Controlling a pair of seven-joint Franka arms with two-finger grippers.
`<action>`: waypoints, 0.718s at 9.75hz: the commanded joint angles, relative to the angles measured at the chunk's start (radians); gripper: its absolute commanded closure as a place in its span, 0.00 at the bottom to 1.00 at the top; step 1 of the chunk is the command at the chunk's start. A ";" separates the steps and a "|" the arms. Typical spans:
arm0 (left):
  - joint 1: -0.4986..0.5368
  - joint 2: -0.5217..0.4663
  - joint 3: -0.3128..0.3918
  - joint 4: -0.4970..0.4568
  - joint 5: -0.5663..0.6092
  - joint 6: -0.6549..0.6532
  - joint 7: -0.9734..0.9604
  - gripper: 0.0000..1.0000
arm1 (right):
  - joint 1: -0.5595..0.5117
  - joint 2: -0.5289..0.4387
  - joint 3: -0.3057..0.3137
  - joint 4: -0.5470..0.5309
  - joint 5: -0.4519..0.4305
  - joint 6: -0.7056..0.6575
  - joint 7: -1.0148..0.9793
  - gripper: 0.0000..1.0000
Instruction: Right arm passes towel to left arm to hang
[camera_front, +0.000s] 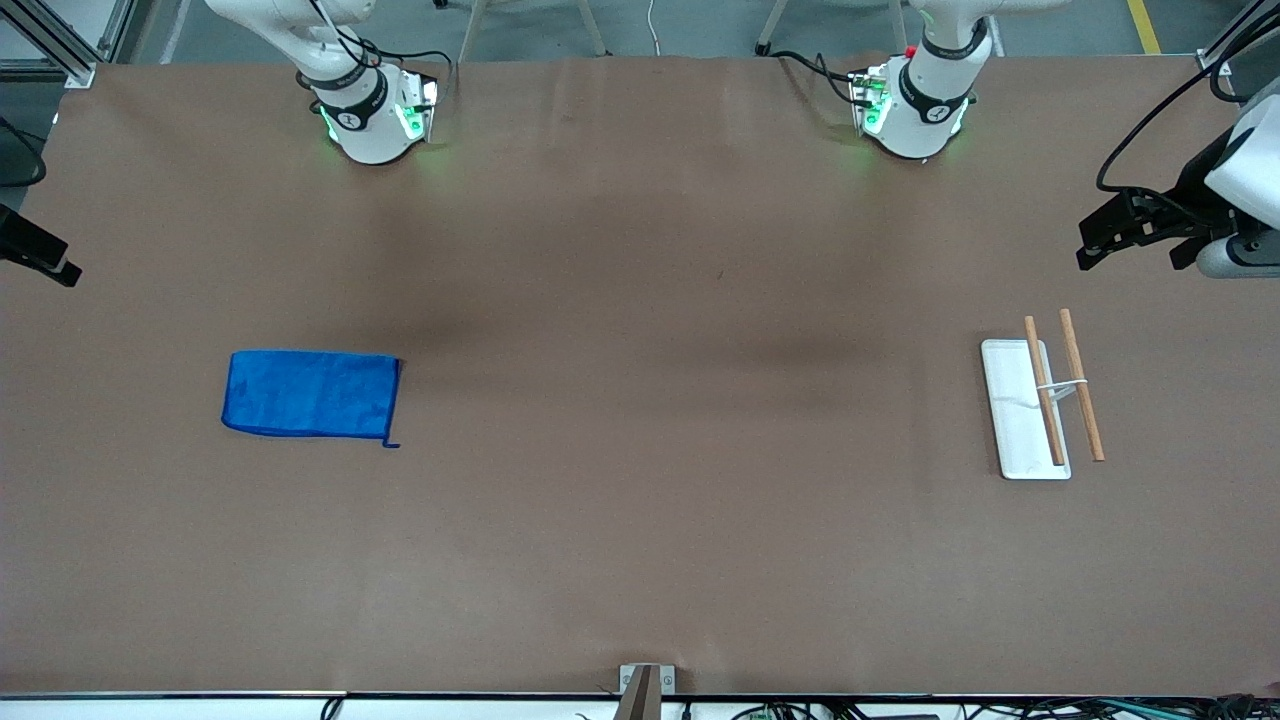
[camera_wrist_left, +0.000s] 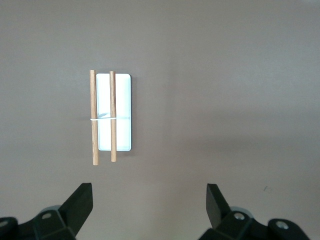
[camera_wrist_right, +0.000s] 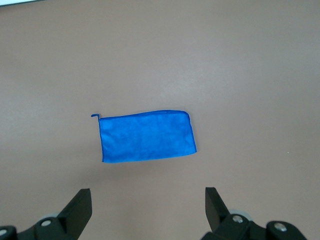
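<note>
Looking across the brown tabletop (camera_front: 640, 560), we find the blue towel (camera_front: 312, 393) flat toward our right arm's end, long axis along the table. Our right pincer (camera_wrist_right: 147, 210) hovers wide above it; the left pincer (camera_wrist_left: 148, 209) waits wide over the rack (camera_front: 1040, 405).
</note>
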 joint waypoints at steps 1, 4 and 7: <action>0.006 0.020 -0.002 -0.021 -0.005 0.011 0.015 0.00 | 0.004 0.000 -0.005 0.008 0.000 -0.010 -0.006 0.00; 0.006 0.020 -0.002 -0.013 -0.005 0.011 0.015 0.00 | -0.005 0.001 -0.005 0.008 0.003 -0.008 -0.006 0.00; 0.002 0.022 -0.004 -0.013 -0.002 0.011 0.015 0.00 | -0.004 0.003 -0.003 -0.024 0.003 -0.008 -0.023 0.00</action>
